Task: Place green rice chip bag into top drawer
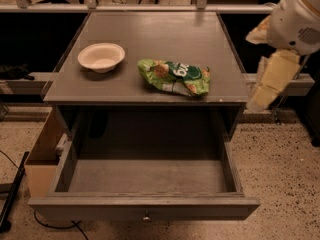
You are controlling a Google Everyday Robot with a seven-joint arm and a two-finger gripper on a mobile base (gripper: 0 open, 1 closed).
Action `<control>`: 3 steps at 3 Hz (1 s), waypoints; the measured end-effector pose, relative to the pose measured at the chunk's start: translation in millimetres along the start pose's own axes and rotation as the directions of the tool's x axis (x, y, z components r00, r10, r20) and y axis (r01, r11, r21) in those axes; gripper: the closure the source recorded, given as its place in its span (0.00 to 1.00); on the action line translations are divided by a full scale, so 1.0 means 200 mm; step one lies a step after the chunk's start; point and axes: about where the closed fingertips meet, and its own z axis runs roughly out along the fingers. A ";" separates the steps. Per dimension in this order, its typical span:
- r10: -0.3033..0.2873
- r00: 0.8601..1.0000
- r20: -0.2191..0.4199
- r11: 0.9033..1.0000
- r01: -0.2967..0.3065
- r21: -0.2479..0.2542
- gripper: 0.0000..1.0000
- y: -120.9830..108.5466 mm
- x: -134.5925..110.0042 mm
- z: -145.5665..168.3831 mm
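Note:
The green rice chip bag (175,76) lies crumpled on the grey table top, right of centre near the front edge. The top drawer (145,207) is pulled fully open below it, and a dark oval object lies inside at the back left; its small metal knob shows on the front panel. My gripper (270,84) hangs off the table's right side on the white arm, higher than the table top. It is to the right of the bag and apart from it, holding nothing that I can see.
A white bowl (101,57) stands on the table top left of the bag. A tan wooden box (42,156) sits on the floor beside the drawer's left side. Black cables run on the speckled floor at the lower left.

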 end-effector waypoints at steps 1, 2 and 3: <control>-0.005 0.986 0.165 0.999 0.011 -0.033 0.00 -0.12 -0.18 0.09; 0.069 0.948 0.312 0.997 -0.053 -0.060 0.00 -0.18 -0.27 0.16; 0.139 0.913 0.384 0.990 -0.118 -0.078 0.00 -0.18 -0.32 0.23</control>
